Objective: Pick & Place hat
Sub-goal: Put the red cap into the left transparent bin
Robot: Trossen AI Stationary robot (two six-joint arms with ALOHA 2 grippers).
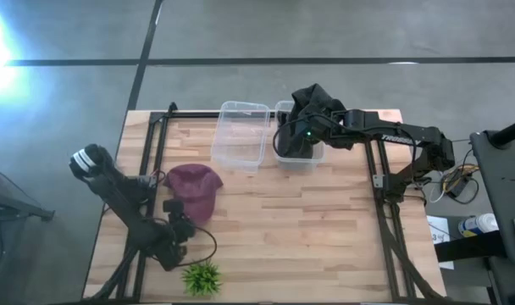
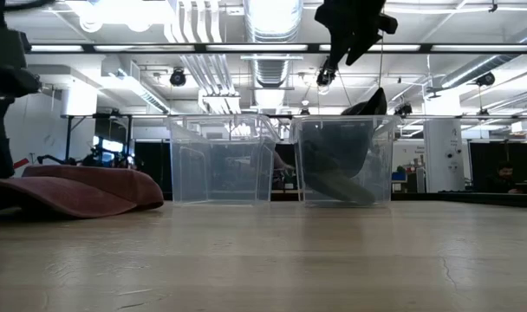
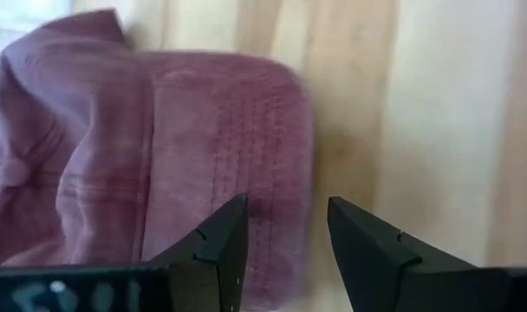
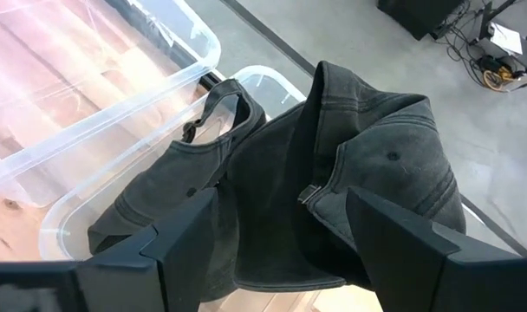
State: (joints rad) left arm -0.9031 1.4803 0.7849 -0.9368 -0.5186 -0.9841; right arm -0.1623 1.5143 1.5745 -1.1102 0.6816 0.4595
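Note:
A maroon cap lies flat on the wooden table, left of centre, and also shows in the low view. My left gripper is open at its brim: one finger over the brim's edge, the other over bare wood. Whether it touches the cap does not show. Dark grey caps sit piled in the right clear bin, and one pokes above its rim. My right gripper is open above that pile, clear of it.
A second clear bin stands just left of the filled one, at the table's far side. A small green plant sits at the near edge. Black frame rails run along both sides of the table. Bare wood lies between the cap and the bins.

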